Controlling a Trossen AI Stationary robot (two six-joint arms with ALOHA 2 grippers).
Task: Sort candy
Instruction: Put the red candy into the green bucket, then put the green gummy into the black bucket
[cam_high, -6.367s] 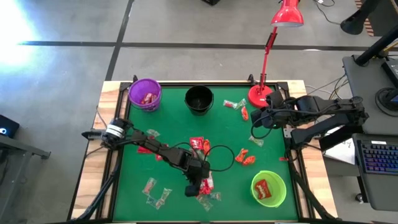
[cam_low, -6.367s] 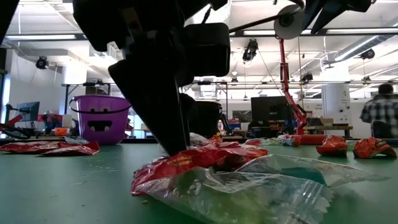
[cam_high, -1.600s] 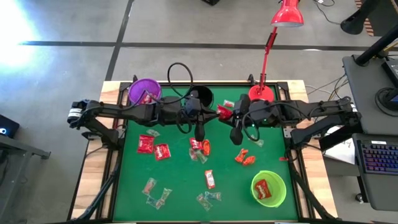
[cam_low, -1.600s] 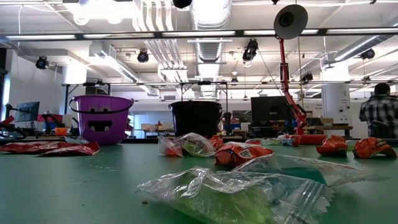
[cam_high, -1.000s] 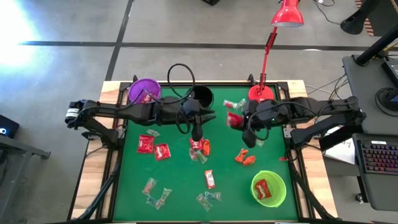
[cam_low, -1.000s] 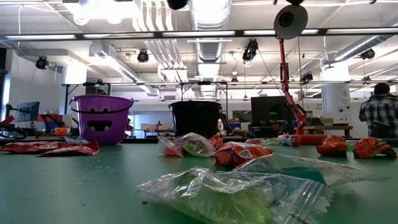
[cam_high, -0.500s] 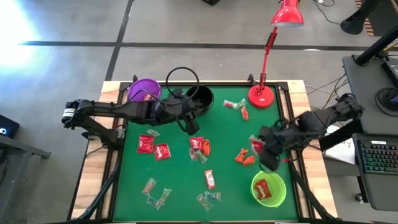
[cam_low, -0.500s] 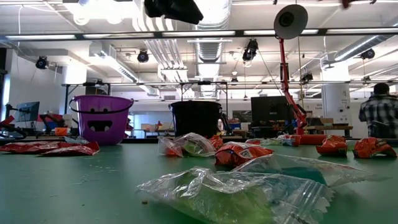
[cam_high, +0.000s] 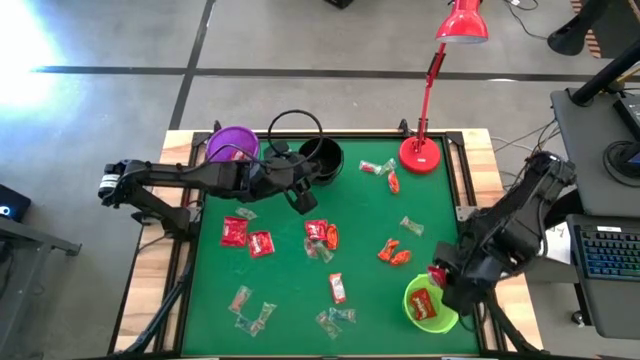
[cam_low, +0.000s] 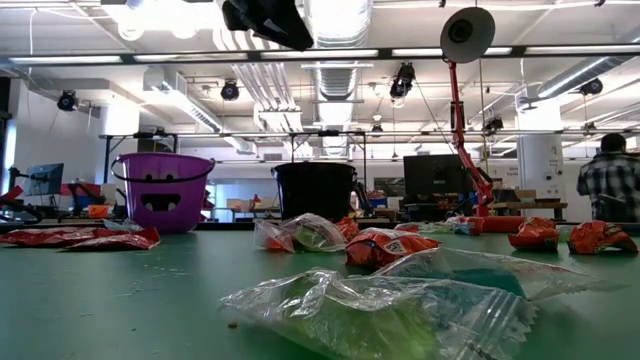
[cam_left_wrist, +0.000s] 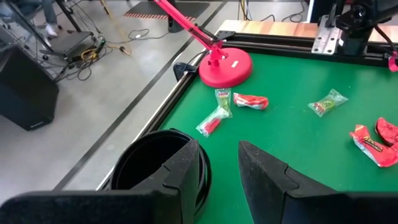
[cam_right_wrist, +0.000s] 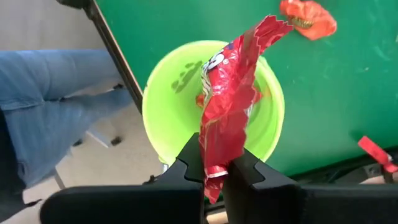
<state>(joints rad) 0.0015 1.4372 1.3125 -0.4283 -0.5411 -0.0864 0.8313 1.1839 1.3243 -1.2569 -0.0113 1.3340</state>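
Observation:
My right gripper (cam_high: 440, 280) is over the green bowl (cam_high: 447, 312) at the near right, shut on a red candy (cam_right_wrist: 230, 87). That bowl has another red candy (cam_high: 424, 303) inside. My left gripper (cam_left_wrist: 217, 171) is open and holds nothing. It stands beside the black bowl (cam_left_wrist: 152, 165) at the far middle of the table, and shows in the high view too, as the left gripper (cam_high: 306, 200). Red and clear-wrapped candy (cam_high: 320, 236) lies scattered on the green mat (cam_high: 290, 275). The purple bowl (cam_high: 233, 150) at the far left also holds candy. My right gripper pinches one end of the red wrapper (cam_right_wrist: 214, 163) between its two fingers. The fingers point steeply down from above. The rest of the wrapper hangs below them over the green bowl's opening, clear of bowl and table.
A red lamp's base (cam_high: 418, 155) stands at the far right of the mat, with candy (cam_left_wrist: 249, 101) lying near it. A person's leg in jeans (cam_right_wrist: 56, 93) is just past the table's near right edge. Clear bags (cam_low: 400, 310) lie near the front edge.
My right gripper has swung from the far middle of the table toward the near right corner. It has tipped downward and carried the red candy over the green bowl. My left gripper has risen and tipped up, and is now beside the black bowl.

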